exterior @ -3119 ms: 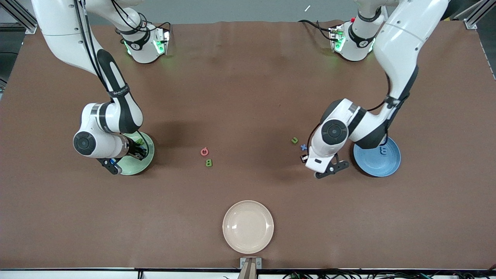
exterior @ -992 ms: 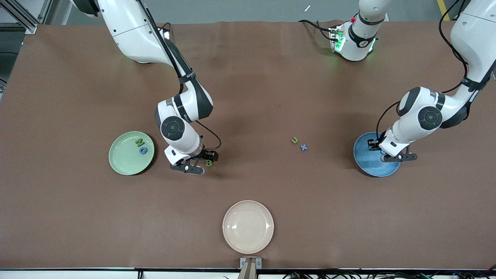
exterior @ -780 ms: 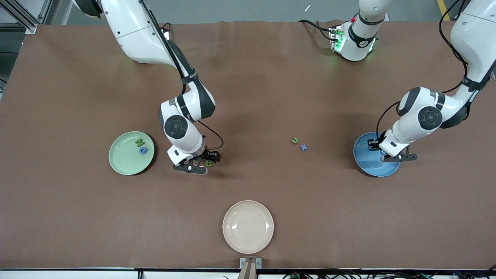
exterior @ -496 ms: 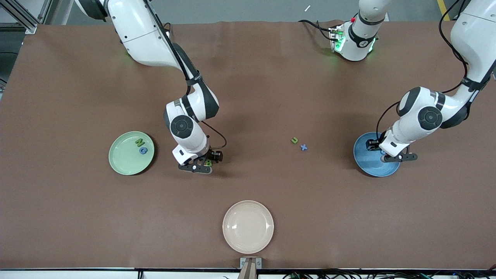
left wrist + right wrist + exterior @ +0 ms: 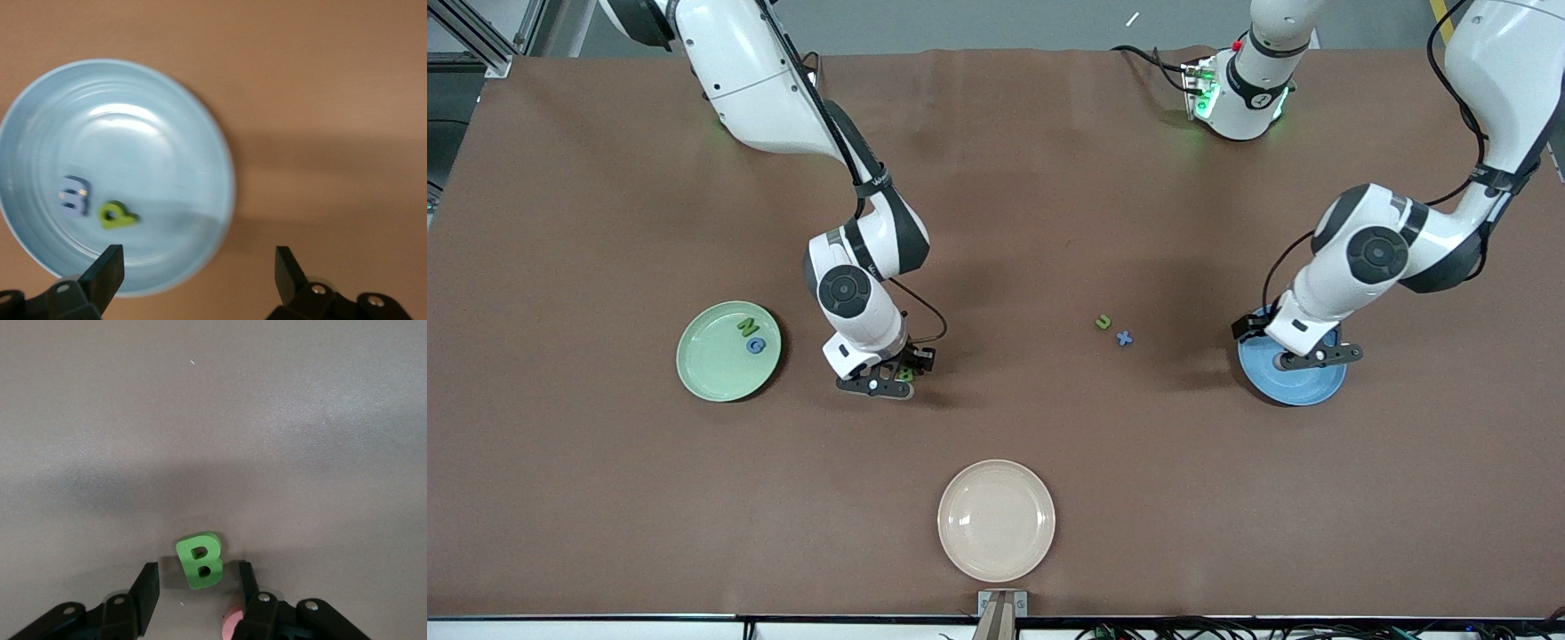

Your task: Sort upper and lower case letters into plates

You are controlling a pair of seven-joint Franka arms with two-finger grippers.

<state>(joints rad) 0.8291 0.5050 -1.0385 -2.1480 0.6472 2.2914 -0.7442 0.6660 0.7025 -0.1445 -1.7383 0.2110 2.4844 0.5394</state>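
My right gripper [image 5: 193,587] brackets the green B [image 5: 200,560] on the bench [image 5: 996,204], jaws apart (not touching); my left gripper [image 5: 200,273], jaws wide, hangs over the blue plate [image 5: 193,153].

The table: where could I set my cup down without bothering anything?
Bare cloth lies between the green plate and cream plate. It is crowded around the right hand at the green B, and by the blue plate.

Colours on my table
I'm seeing a green B [image 5: 200,561], pale green plate [image 5: 713,366], blue plate [image 5: 167,147], cream-white plate [image 5: 996,520], brown tabletop [image 5: 1049,204].
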